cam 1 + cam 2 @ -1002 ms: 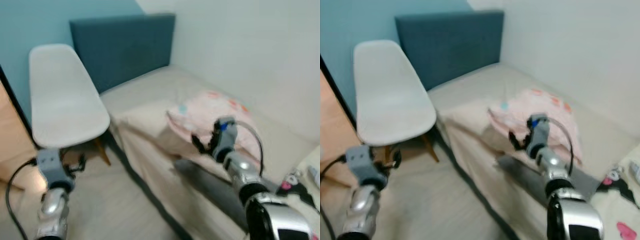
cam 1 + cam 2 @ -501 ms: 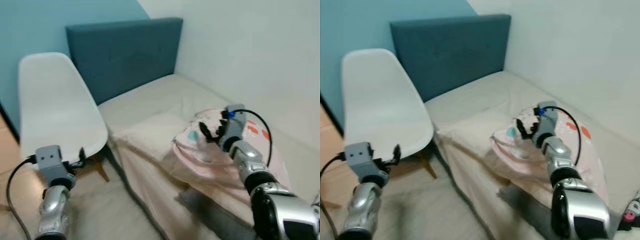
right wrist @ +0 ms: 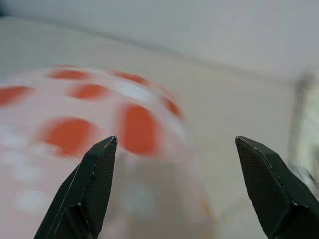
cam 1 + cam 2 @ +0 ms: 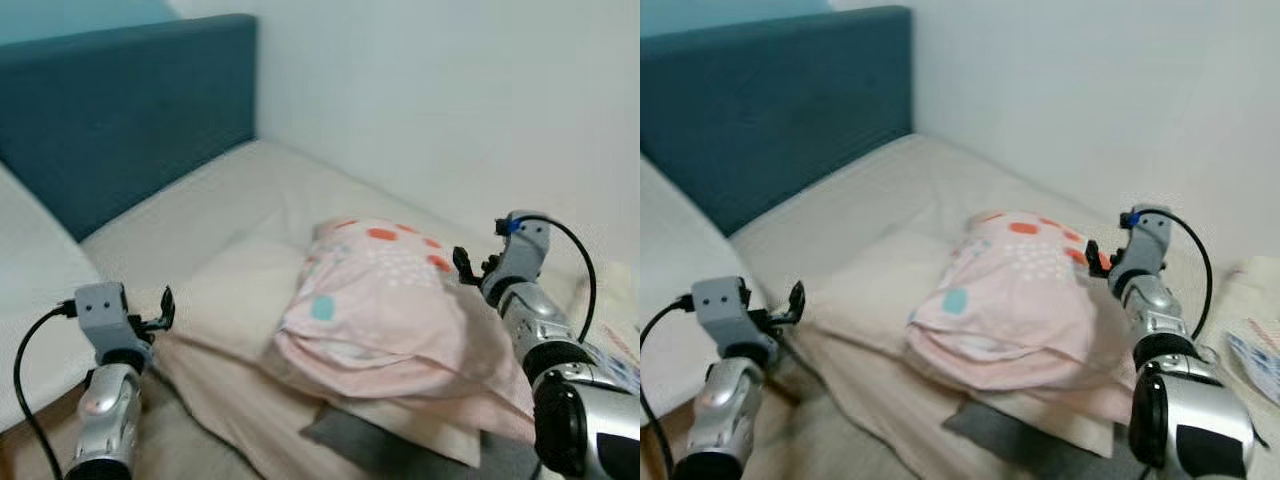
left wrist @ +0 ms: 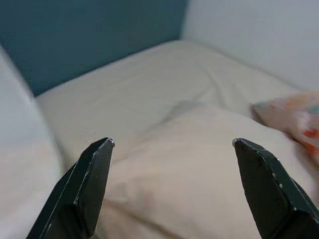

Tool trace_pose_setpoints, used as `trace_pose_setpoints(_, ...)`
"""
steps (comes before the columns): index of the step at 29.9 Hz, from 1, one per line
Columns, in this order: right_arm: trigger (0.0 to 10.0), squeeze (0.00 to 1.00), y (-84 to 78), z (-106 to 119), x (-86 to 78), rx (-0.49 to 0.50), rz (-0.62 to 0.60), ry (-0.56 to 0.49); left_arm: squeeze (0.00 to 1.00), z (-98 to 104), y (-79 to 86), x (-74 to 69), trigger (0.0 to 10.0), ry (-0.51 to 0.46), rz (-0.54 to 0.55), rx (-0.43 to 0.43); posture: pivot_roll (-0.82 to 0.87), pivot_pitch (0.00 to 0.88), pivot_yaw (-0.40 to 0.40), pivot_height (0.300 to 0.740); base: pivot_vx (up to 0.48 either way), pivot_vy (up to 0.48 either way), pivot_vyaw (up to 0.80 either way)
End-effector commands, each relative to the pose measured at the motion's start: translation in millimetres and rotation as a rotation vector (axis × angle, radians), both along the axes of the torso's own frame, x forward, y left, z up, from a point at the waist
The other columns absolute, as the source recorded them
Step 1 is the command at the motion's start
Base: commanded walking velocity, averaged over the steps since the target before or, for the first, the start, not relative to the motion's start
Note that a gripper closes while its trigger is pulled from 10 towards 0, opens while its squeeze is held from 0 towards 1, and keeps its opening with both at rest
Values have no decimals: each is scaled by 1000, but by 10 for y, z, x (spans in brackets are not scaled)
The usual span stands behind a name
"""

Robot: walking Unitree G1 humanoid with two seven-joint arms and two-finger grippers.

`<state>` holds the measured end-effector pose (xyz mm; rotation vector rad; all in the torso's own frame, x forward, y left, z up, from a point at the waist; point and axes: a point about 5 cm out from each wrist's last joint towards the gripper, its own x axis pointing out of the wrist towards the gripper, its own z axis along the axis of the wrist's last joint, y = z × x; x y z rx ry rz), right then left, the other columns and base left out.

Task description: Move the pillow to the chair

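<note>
Pink dotted fabric pillow (image 4: pixel 385 300) on beige bed (image 4: pixel 230 200). Right end effector (image 4: pixel 478 268) spread wide beside pillow; left end effector (image 5: pixel 172 186) spread, near bed edge.

No text, label, brand, number or sign can be read anywhere in these views.

Two silver jointed metal arms w/ rounded shiny segments, each ending in a grey boxy wrist block (a black cable loops off each, blue bit on the right one) and a gripper, left gripper (image 4: pixel 163 305) & right gripper (image 4: pixel 468 265), of black tapered fingers.
</note>
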<state>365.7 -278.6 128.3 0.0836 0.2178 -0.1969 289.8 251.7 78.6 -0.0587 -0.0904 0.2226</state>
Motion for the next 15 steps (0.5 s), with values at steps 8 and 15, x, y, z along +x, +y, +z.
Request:
trace_pose_setpoints(8,10000,0,-42,-325,-166,287,-100,104,0,2,8,-48,10000,27,-22,82,8,0,-82,740,0,0,-781)
trace_pose_setpoints(15,10000,0,173,-393,-144,522,0,51,0,15,47,-97,10000,44,-3,145,8,0,-72,740,0,0,-109)
